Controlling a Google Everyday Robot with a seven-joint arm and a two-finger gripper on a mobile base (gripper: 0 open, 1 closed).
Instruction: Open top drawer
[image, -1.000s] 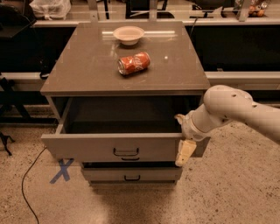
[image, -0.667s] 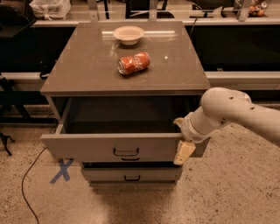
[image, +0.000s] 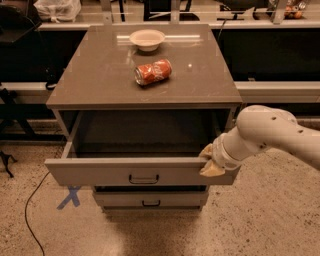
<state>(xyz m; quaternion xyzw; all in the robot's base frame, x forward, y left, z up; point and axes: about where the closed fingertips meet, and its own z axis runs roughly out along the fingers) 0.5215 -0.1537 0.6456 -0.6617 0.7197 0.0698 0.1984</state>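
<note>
Toward 6 o'clock in the view, the top drawer (image: 100, 172) stands pulled well out from under the worktop (image: 90, 85), its deep box open to sight and its black bar handle (image: 144, 179) at the front's centre. At 4 o'clock the tool (image: 212, 162) sits against the right end of the drawer's front panel; it is partly open and closing. On the worktop a red can (image: 152, 72) lies on its side, with a pale bowl (image: 147, 38) at 12 o'clock from it. A lower drawer (image: 120, 200) sits beneath
</note>
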